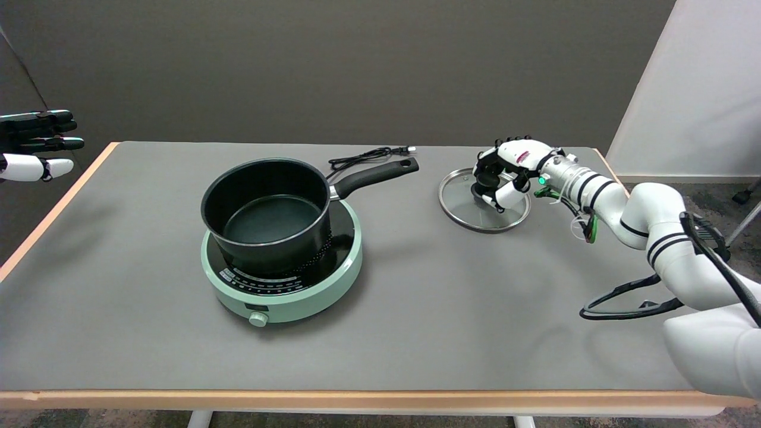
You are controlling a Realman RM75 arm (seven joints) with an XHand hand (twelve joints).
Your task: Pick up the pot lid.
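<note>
- Reaching in from the lower right, right hand point(505, 172) poised directly over the centre of the pot lid point(462, 209).
- Lying flat on the grey table point(416, 309), well to the right of the pot point(266, 215), with no long axis to speak of: round glass disc, metal rim, dark knob point(480, 189) at its middle.
- Curled down around that knob, fingers point(509, 194) look closed on it from both sides; contact seems made, though whether the grip is firm cannot be told from this angle.
- Sitting straight beneath the palm, so the coming move turns on a plain upward lift rather than any sideways reach.
- Judging by the rim resting all round on the table, not yet raised.
- Standing open on the green hotplate point(345, 270), pot turned with its handle point(376, 173) pointing toward the lid but stopping well short of it.
- Coiled behind the handle, black power cord point(362, 157), apart from the lid.
- Held still in the air at the far upper left, left hand point(35, 145), much farther from the lid than the working one.
</note>
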